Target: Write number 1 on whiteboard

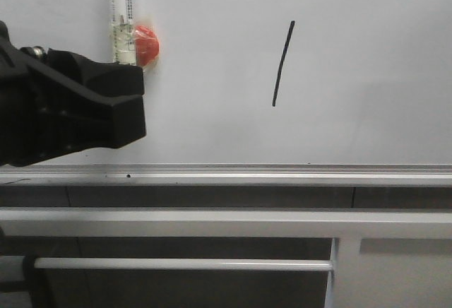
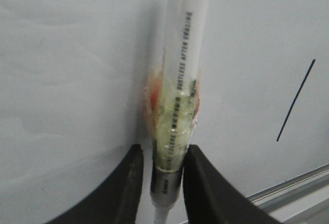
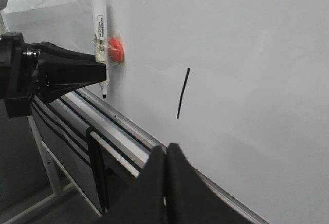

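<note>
Item: whiteboard (image 1: pixel 367 61), rigid, glossy; number 1 (image 1: pixel 283 63) at its centre. My left gripper (image 2: pixel 162 175) clamped the light, slick marker (image 2: pixel 180 80) by its taped barrel; right gripper (image 3: pixel 165 183) pressed together, empty.

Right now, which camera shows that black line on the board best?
The front view: the number 1 faces the camera squarely on the whiteboard, whole and unobstructed. The right wrist view shows it whole but from an angle; the left wrist view has it off to one side, beside the marker.
</note>
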Action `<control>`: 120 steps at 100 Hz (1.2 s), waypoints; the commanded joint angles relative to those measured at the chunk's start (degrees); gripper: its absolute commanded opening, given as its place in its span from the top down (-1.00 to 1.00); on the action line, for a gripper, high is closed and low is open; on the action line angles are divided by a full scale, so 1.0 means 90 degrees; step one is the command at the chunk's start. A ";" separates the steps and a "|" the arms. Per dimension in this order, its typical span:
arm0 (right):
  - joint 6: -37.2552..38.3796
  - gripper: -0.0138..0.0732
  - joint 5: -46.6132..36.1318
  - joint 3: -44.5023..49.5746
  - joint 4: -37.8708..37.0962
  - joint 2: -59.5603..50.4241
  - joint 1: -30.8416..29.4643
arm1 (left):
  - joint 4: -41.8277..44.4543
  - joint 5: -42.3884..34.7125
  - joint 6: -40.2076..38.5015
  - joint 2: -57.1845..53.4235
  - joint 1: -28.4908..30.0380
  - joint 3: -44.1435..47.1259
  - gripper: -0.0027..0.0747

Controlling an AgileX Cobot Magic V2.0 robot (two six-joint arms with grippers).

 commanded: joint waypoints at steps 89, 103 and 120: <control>-0.0061 0.83 -0.0012 -0.0182 0.0119 0.0006 -0.0005 | 0.0405 -0.1601 -0.0035 -0.1295 -0.0392 0.0730 0.18; -0.0061 0.83 -0.0038 -0.0188 0.0119 0.0006 -0.0005 | 0.0883 -0.1601 0.0620 -0.1752 -0.0459 0.1149 0.89; -0.0061 0.83 -0.0124 -0.0233 0.0119 -0.0034 -0.0005 | 0.1174 -0.1601 0.0792 -0.2221 -0.0459 0.1521 0.98</control>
